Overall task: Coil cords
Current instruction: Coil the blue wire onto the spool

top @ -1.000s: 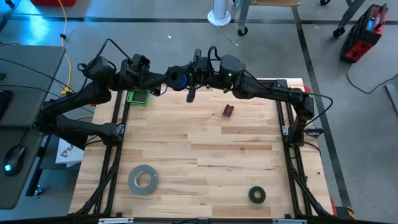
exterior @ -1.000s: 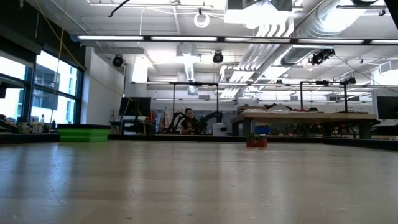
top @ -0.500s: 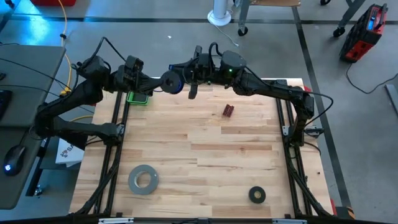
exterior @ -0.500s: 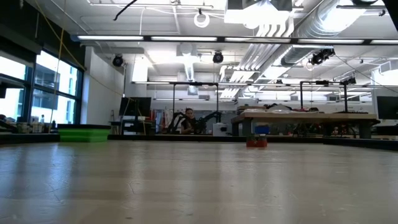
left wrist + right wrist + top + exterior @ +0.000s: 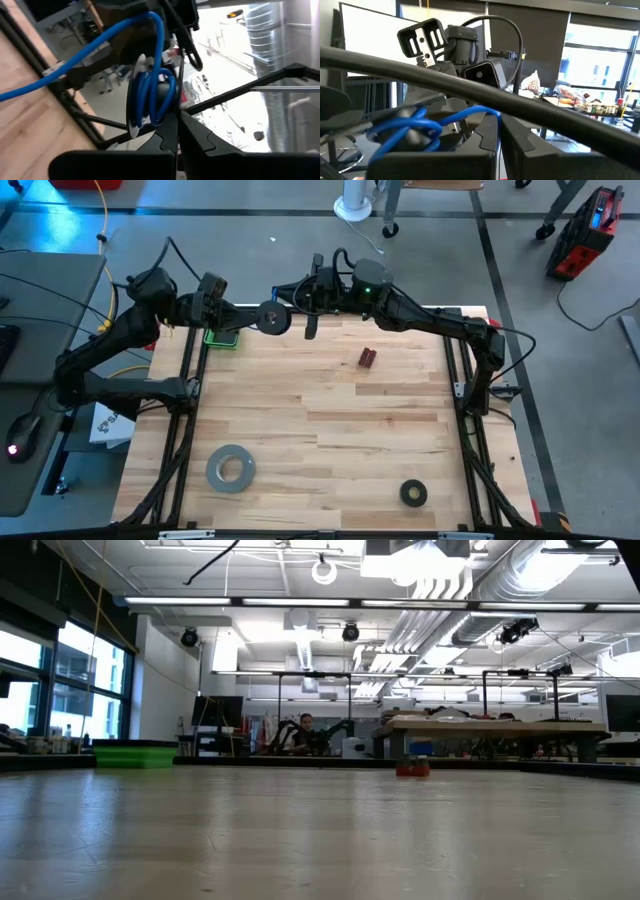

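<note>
High view: both arms meet above the worktop's (image 5: 330, 430) far edge, in the upper middle of the frame. The left tool (image 5: 262, 318), closed, holds the small black spool (image 5: 272, 318); the right tool (image 5: 295, 298) sits just beside it, to the right, closed, though whether it pinches the cord cannot be told here. A green tray (image 5: 222, 337) lies at the upper-left corner, a small red block (image 5: 367, 358) right of centre, a grey tape roll (image 5: 230, 468) lower left and a black ring (image 5: 413, 493) lower right, all well apart with bare wood between.

Low view: neither tool shows; the broad boards run back to the tray (image 5: 133, 755) and block (image 5: 413, 769).

Left wrist view: the blue cord (image 5: 150, 95) loops several times round the spool (image 5: 137, 100), gripped edge-on at the closed fingertips (image 5: 170, 132), one strand trailing to the left edge.

Right wrist view: loose blue loops (image 5: 405, 131) hang just beyond the closed fingers (image 5: 487, 135), lower left.
</note>
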Available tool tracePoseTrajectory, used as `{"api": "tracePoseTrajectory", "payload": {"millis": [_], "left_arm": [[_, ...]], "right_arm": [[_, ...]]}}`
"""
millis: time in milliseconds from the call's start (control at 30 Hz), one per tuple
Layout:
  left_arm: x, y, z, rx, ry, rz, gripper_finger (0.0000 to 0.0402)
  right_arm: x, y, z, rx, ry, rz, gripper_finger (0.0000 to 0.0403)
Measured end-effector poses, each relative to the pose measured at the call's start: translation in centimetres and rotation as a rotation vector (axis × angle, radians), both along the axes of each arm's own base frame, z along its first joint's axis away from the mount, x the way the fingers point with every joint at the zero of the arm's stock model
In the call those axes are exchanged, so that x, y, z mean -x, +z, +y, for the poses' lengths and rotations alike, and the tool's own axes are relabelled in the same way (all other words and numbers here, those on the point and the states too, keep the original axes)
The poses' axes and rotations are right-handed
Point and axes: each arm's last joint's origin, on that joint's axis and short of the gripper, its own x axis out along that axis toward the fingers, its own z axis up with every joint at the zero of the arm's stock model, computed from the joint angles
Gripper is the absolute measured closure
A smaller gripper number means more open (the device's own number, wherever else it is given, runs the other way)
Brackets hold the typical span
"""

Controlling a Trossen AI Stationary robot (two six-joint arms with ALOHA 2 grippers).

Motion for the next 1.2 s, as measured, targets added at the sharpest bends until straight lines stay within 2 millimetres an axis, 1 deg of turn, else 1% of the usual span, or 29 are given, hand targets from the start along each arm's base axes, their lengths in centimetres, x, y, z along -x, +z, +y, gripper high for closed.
{"api": "tracePoseTrajectory", "payload": {"millis": [267, 400, 667, 767, 967, 1200], "left_arm": [[1.2, -0.5, 0.4, -0.066, 0.055, 0.056, 0.0401], [1.6, -0.6, 0.7, -0.170, 0.090, 0.065, 0.0401], [1.8, -1.3, 1.2, -0.355, 0.147, 0.125, 0.0401], [1.9, -1.5, 1.4, -0.454, 0.174, 0.142, 0.0401], [2.0, -1.9, 1.8, -0.715, 0.245, 0.205, 0.0401], [2.4, -1.8, 2.1, -0.972, 0.381, 0.282, 0.0401]], "right_arm": [[0.2, -0.4, -0.9, -0.019, -0.016, 0.034, 0.0403], [0.2, -0.5, -1.0, -0.027, -0.026, 0.050, 0.0403], [0.2, -0.7, -1.1, -0.032, -0.032, 0.065, 0.0403], [0.2, -0.9, -1.3, -0.039, -0.046, 0.085, 0.0403], [0.2, -1.1, -1.5, -0.059, -0.073, 0.105, 0.0403], [0.3, -1.4, -1.6, -0.073, -0.081, 0.140, 0.0403]]}}
